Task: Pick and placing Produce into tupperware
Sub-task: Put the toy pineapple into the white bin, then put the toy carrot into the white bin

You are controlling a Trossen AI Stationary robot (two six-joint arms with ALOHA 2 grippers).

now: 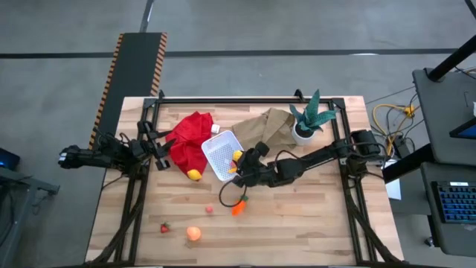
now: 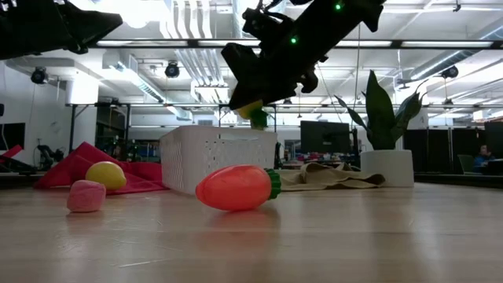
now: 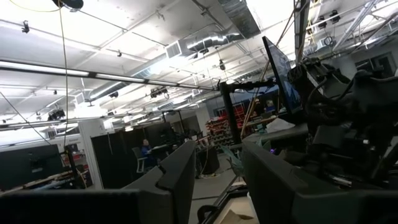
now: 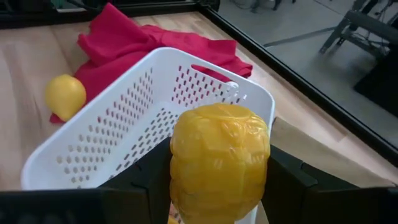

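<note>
My right gripper [image 1: 239,165] is opening around a yellow ridged produce piece [image 4: 219,162], just over the near-right rim of the white tupperware [image 1: 220,153]. A yellow lemon [image 1: 194,175] lies on the edge of the red cloth beside the tupperware. An orange carrot [image 1: 239,207], a pink piece [image 1: 210,210], a red berry [image 1: 164,228] and a peach ball [image 1: 193,234] lie on the wood nearer the front. My left gripper [image 1: 154,146] waits open at the table's left, above the table, with nothing between its fingers. My right gripper has the yellow piece by its two opposite sides [image 4: 177,171] between its two fingers. The fingers slant down from the table's right. The piece is lifted clear [image 2: 251,110], hanging at the rim of the tupperware [image 4: 205,62].
A red cloth [image 1: 190,138] lies left of the tupperware and partly under it. A brown cloth and a potted plant [image 1: 309,120] stand at the far right. Bare wood lies along the front edge around the loose produce.
</note>
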